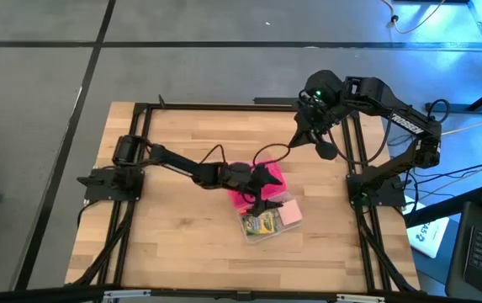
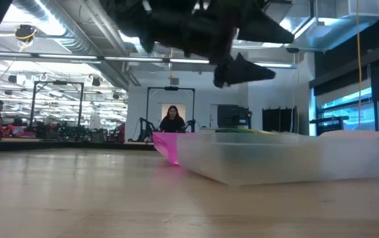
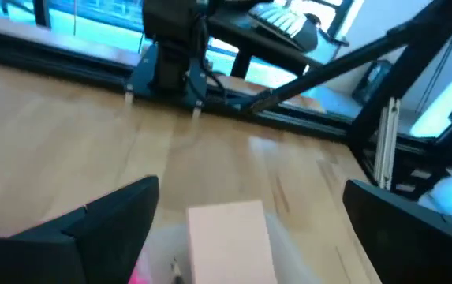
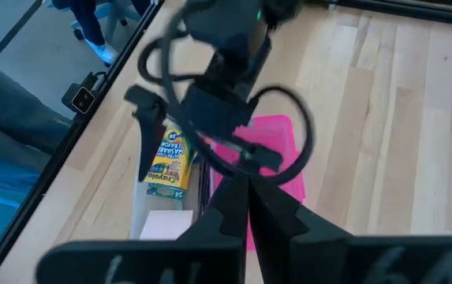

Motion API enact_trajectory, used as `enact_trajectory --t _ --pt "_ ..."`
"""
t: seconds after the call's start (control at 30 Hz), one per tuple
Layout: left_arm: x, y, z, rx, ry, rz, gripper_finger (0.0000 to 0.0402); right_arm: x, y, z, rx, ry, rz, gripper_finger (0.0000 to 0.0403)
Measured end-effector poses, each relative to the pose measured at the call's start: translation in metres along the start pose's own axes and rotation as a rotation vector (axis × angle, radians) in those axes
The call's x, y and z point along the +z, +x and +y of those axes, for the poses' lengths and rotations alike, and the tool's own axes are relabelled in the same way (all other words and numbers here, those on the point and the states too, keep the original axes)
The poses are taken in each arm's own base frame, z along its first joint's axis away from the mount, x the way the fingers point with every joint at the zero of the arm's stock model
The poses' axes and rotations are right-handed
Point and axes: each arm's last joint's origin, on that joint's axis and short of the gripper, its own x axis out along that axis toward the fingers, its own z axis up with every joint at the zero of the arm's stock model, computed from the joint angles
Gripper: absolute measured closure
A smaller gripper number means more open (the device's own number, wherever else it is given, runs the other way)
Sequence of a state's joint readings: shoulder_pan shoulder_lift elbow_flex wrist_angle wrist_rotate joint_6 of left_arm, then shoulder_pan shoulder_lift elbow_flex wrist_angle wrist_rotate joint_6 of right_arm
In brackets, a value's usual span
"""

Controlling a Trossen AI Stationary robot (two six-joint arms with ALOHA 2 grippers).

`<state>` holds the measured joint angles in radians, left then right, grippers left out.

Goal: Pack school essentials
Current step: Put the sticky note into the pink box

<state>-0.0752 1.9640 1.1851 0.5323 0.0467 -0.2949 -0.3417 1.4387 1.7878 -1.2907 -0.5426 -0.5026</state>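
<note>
The left tool [image 1: 262, 192] hovers open over the case [image 1: 270, 220], crayon box [image 1: 262, 224] below; right tool [image 1: 326, 150], closed, hangs well apart.

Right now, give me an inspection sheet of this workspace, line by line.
Surface: wooden table, mostly bare.
Job's things: crayon box and pink sticky-note pad lie inside the clear case; other stationery cannot be made out.
Clutter: pink lid beside the case, partly under the left arm.
Grippers: left gripper open, above the case; right gripper shut, raised near the table's far right edge.
Cables: black loops along the left arm and by the right arm's base.
Surroundings: a person far off in the room.
</note>
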Motion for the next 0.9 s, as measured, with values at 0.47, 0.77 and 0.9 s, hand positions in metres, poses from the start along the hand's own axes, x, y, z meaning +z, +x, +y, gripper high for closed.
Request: enact_trajectory --t 0.47,0.77,0.9 --pt "0.062 -0.065 -0.01 0.183 0.16 0.361 0.0007 0.001 0.0 -0.001 -0.006 -0.007 -0.012 0.0387" --pt "0.08 -0.117 -0.033 0.329 0.144 0.411 0.0008 0.0 0.0 0.0 0.001 0.022 -0.006 0.0387" --pt "0.084 -0.134 -0.043 0.398 0.15 0.407 0.0008 -0.017 0.002 0.008 0.084 0.131 0.148 0.0387"
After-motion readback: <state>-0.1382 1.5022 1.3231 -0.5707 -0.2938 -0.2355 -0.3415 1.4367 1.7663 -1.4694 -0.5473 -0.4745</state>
